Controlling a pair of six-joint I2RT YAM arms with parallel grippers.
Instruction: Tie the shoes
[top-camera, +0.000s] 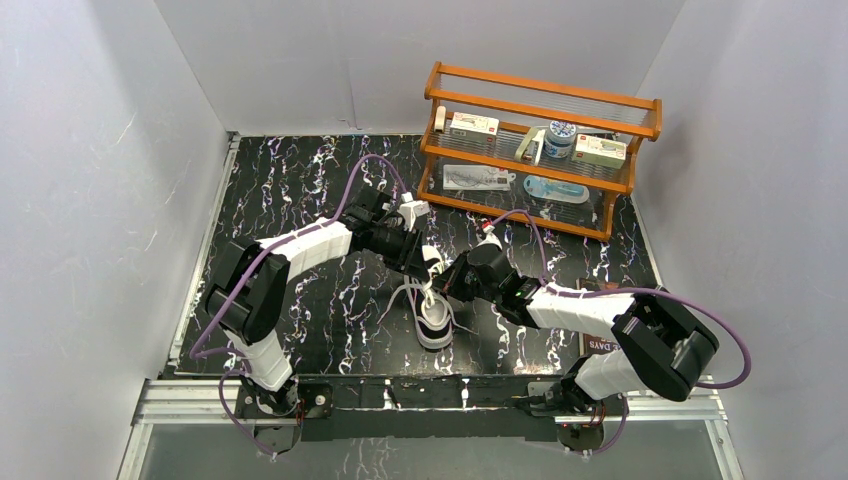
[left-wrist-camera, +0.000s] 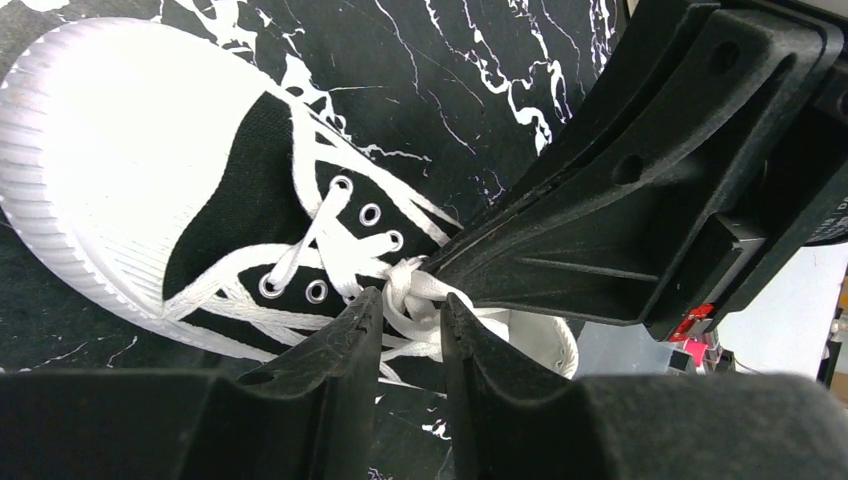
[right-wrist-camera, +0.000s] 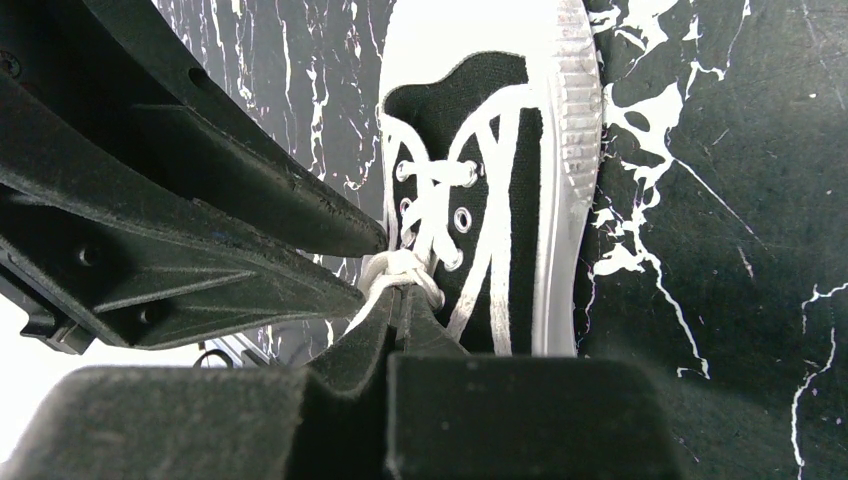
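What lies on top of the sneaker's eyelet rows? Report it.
A bunched white lace knot lies on the sneaker's top eyelets. The right end effector is shut on it; the left end effector straddles it, fingers apart. The tongue beneath is covered.

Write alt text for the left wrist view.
The left gripper, jaws slightly apart, and the shut right gripper meet at the knotted white laces of a small black sneaker. The sneaker, white toe cap at upper left, lies on a black marbled table.
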